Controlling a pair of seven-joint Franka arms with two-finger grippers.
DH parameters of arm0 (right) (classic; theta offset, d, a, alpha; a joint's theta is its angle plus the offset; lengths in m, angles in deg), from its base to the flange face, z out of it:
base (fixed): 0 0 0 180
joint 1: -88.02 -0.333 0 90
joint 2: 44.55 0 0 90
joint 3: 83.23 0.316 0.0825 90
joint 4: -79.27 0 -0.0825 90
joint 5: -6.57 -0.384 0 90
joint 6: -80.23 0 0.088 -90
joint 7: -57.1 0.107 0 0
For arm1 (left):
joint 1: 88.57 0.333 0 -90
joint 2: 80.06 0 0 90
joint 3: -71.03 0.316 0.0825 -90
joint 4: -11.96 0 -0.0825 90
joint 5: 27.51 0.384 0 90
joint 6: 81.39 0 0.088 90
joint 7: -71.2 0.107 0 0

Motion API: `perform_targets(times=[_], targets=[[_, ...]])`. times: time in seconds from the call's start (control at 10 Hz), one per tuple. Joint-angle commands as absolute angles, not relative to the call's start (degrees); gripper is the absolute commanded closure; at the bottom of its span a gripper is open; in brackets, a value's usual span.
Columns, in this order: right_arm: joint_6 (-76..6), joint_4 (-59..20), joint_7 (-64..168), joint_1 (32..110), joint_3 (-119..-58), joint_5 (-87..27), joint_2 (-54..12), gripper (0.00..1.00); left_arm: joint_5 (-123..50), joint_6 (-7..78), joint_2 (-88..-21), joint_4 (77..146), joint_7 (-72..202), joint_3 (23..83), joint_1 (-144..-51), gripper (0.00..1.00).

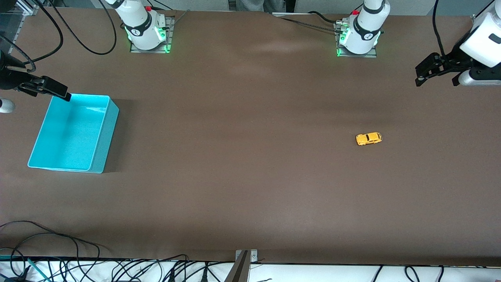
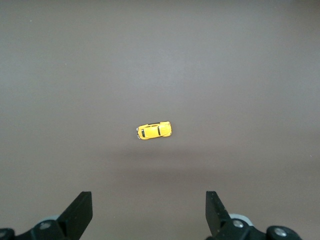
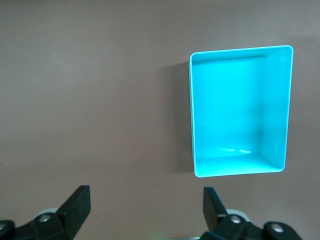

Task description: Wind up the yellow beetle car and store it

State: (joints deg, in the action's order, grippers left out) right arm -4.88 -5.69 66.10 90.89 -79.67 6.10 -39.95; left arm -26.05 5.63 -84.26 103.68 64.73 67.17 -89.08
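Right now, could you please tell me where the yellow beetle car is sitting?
The yellow beetle car rests alone on the brown table toward the left arm's end, well apart from the turquoise bin.

A robotics lab: brown-covered table (image 1: 250, 176), two bolted arm bases (image 1: 146, 33), loose cables (image 1: 117, 270) along its edge.

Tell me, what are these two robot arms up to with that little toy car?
Nothing is being handled yet. The yellow beetle car sits alone on the brown table, toward the left arm's end. The turquoise bin stands empty at the right arm's end. The left gripper hangs open in the air at its end of the table, and the right gripper hangs open by the bin's rim. Neither touches anything.
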Motion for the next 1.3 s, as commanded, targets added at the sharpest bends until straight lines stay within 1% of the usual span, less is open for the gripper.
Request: perform_targets(times=[0.0, 1.2], targets=[[-4.8, -7.1, 65.8, 91.3, -79.6, 5.1, -41.7, 0.0, -27.1, 4.3, -82.9, 101.4, 65.8, 67.2, -87.9, 0.0], [-5.8, -7.1, 65.9, 91.3, -79.7, 5.0, -41.5, 0.0, -27.0, 4.3, -82.9, 101.3, 65.7, 67.0, -87.9, 0.0]])
